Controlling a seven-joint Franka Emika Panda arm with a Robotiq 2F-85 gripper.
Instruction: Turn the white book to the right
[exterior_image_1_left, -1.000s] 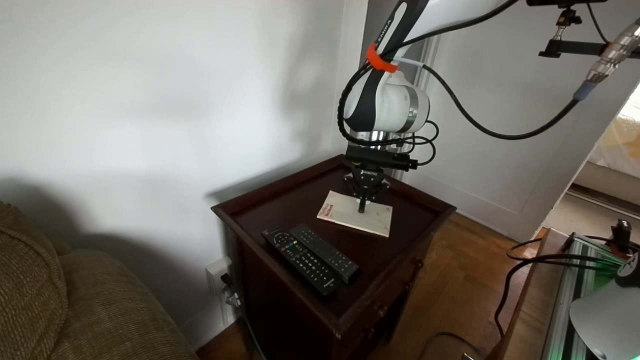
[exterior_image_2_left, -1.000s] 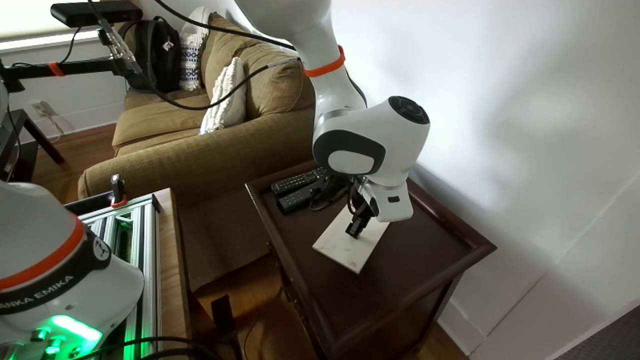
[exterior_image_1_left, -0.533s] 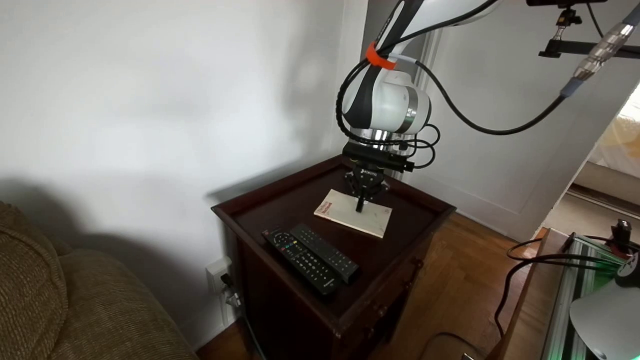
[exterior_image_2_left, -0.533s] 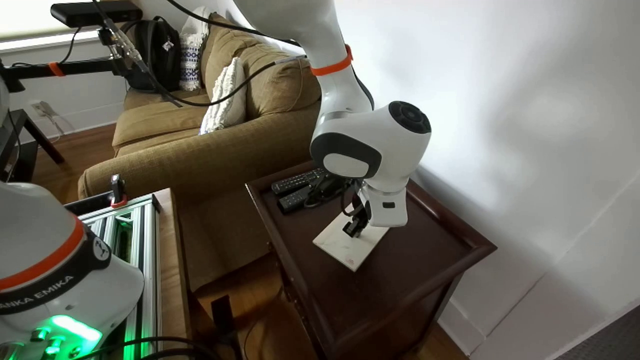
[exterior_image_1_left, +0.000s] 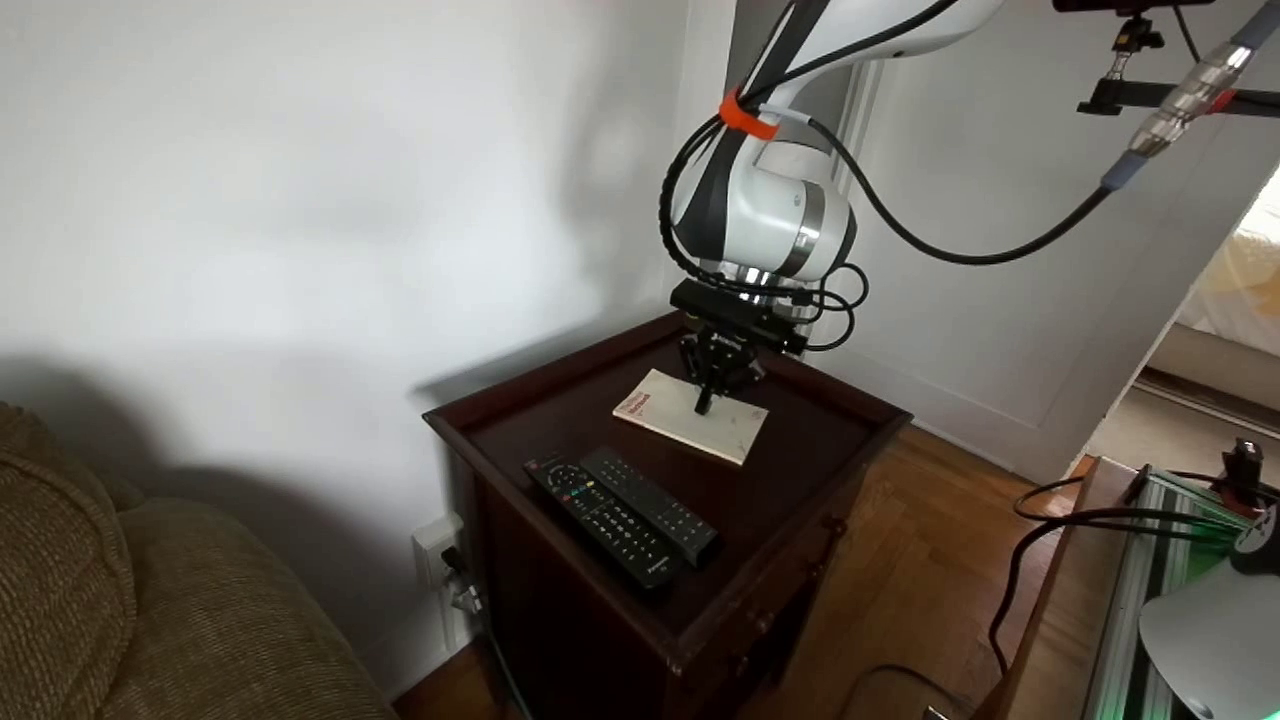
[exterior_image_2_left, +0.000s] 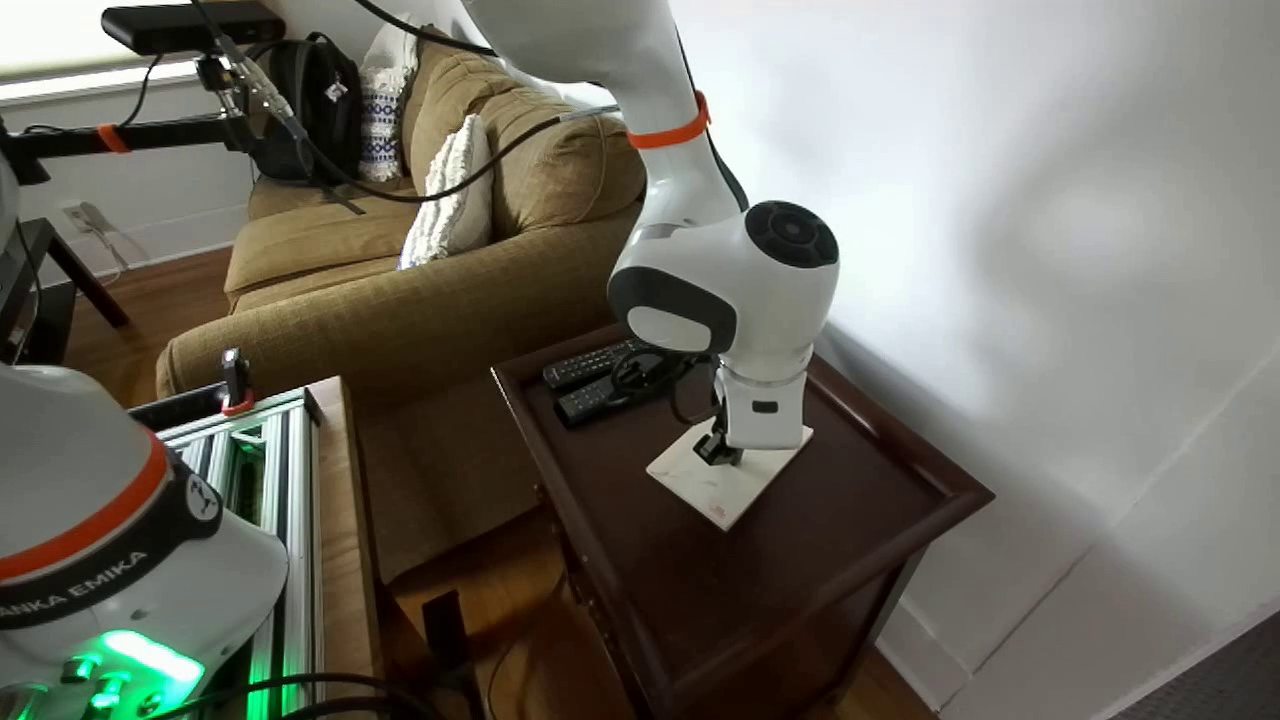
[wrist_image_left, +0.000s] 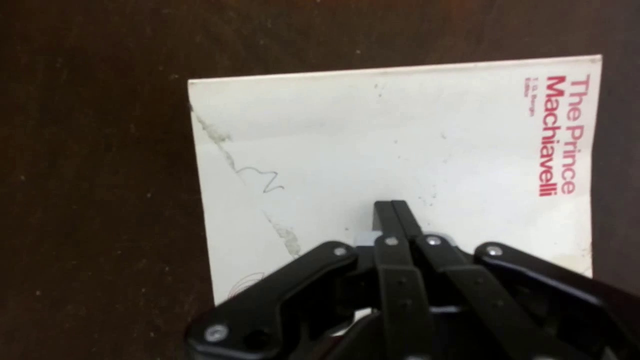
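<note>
The white book (exterior_image_1_left: 680, 427) lies flat on the dark wooden stand, set at an angle to its edges. It also shows in an exterior view (exterior_image_2_left: 715, 490), partly covered by the arm. In the wrist view the book (wrist_image_left: 325, 135) fills the middle, with red title letters at its right end; its lower part is hidden behind the gripper. My gripper (wrist_image_left: 397, 202) is shut with its fingers together and nothing between them. Pointing down, its tips rest on or just over the middle of the cover, as both exterior views show (exterior_image_1_left: 703, 408) (exterior_image_2_left: 714, 450).
Two black remotes (exterior_image_1_left: 605, 525) (exterior_image_1_left: 650, 503) lie side by side near the book. The stand (exterior_image_1_left: 560, 390) has a raised rim at its back and sides. A white wall (exterior_image_1_left: 350, 220) stands behind it, and a brown sofa (exterior_image_2_left: 430, 300) stands beside it.
The book has slid with the fingertips, towards the wall in both exterior views, and has turned slightly clockwise there. The arm has moved along with it. The gripper has stayed shut.
</note>
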